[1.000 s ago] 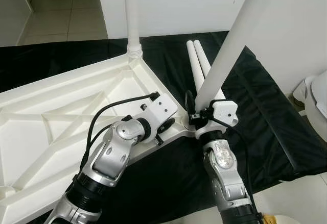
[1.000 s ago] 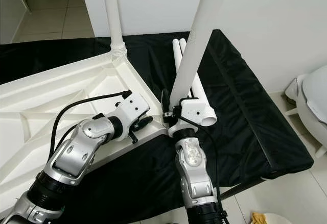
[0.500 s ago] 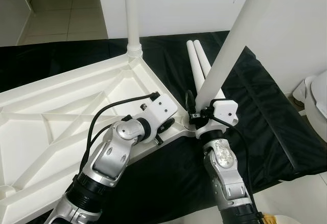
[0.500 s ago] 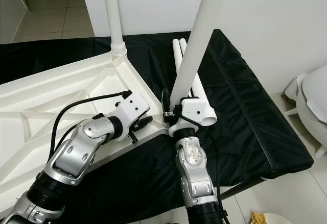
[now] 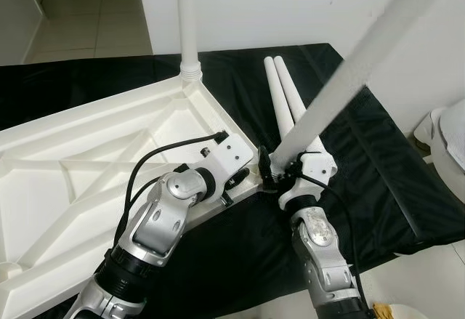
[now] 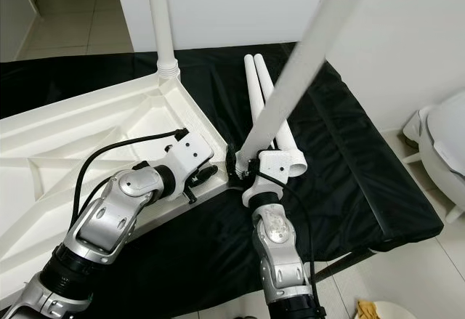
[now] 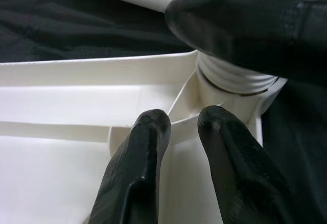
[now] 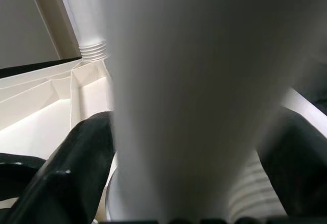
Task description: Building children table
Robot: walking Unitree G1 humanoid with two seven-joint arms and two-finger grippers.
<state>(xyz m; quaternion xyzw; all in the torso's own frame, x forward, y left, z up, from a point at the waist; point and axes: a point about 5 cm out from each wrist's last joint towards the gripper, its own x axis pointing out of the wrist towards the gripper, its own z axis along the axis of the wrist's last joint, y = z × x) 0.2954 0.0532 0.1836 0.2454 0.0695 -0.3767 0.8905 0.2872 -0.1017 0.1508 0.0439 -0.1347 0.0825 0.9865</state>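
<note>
Two black fingers [image 8: 76, 168] of your right gripper [image 5: 280, 176] clamp the base of a long white table leg [image 5: 341, 86], which leans from lower centre toward the upper right corner of the left eye frame — its threaded end [image 7: 232, 78] meeting the corner socket of the overturned tabletop [image 5: 87, 159]. In the right wrist view the leg fills the centre, one dark finger on each side of it.

Your left gripper [image 7: 179, 127] sits just left of that corner; its two fingers stand narrowly apart, tips resting against a white rib inside the tabletop's rim, gripping nothing that you can see. The silver left arm [image 5: 156, 232] runs down to the lower left of the frame, the right arm [image 5: 320, 246] to the lower right.

The white tabletop lies underside up, ribs showing, across the left half of the frame on a black cloth [image 5: 378, 166]. A second leg [image 5: 187, 21] already stands upright in the far corner socket at upper centre. Two spare legs [image 5: 283, 97] lie side by side on the cloth — touching each other — just beyond the right gripper. Pale floor tiles [image 5: 87, 14] show at upper left and a white wall [image 5: 261, 6] at upper centre.
</note>
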